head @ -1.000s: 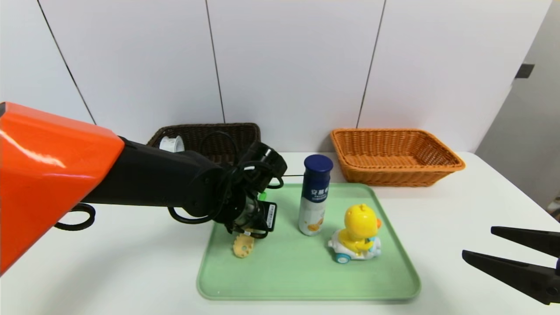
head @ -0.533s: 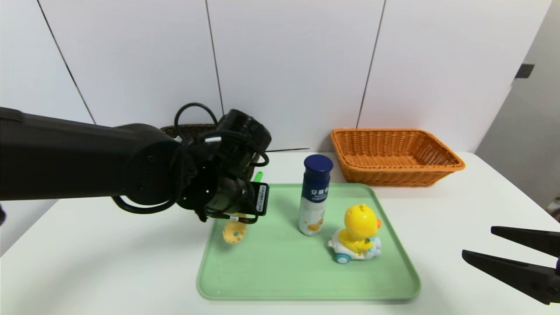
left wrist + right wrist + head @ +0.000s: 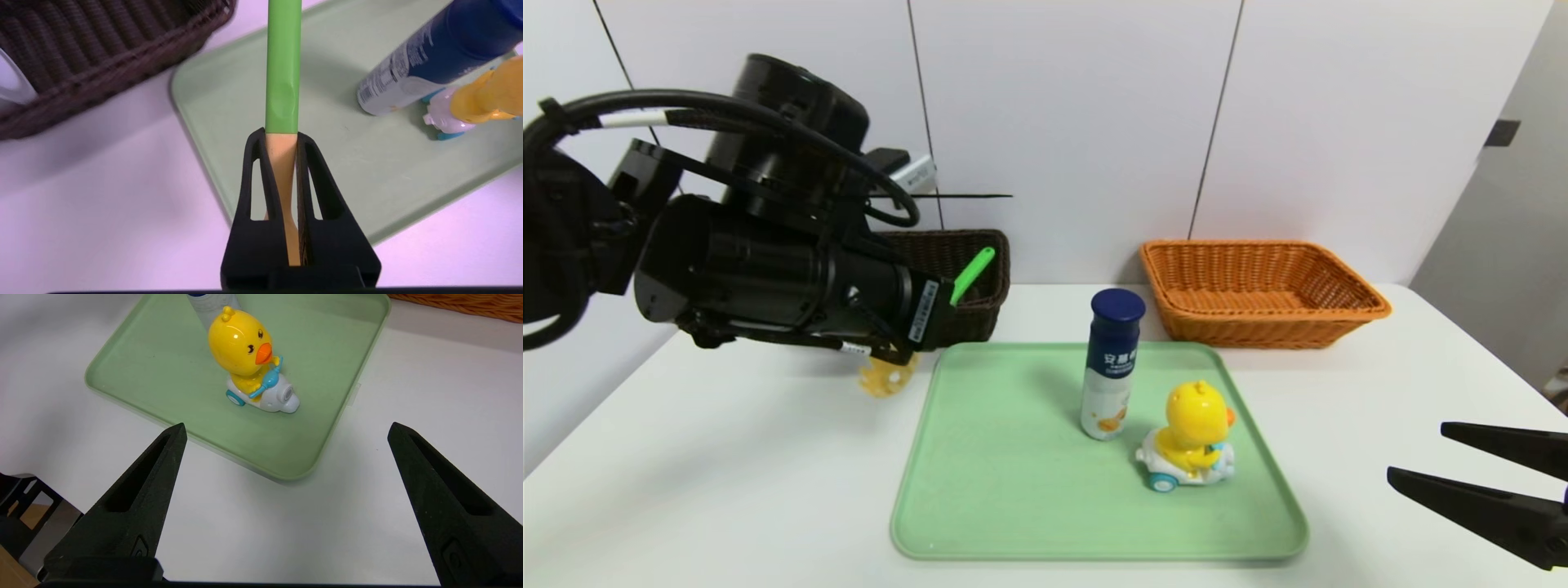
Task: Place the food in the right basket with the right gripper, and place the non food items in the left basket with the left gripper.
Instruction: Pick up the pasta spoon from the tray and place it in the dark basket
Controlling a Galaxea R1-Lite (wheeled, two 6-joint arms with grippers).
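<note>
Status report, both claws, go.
Left claw shut on spatula, near dark basket. Right claw open, parked. Bottle, duck toy on tray.

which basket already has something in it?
The dark brown basket on the robot's left: a white item shows inside it in the left wrist view. The orange basket on the right shows only bare weave.
</note>
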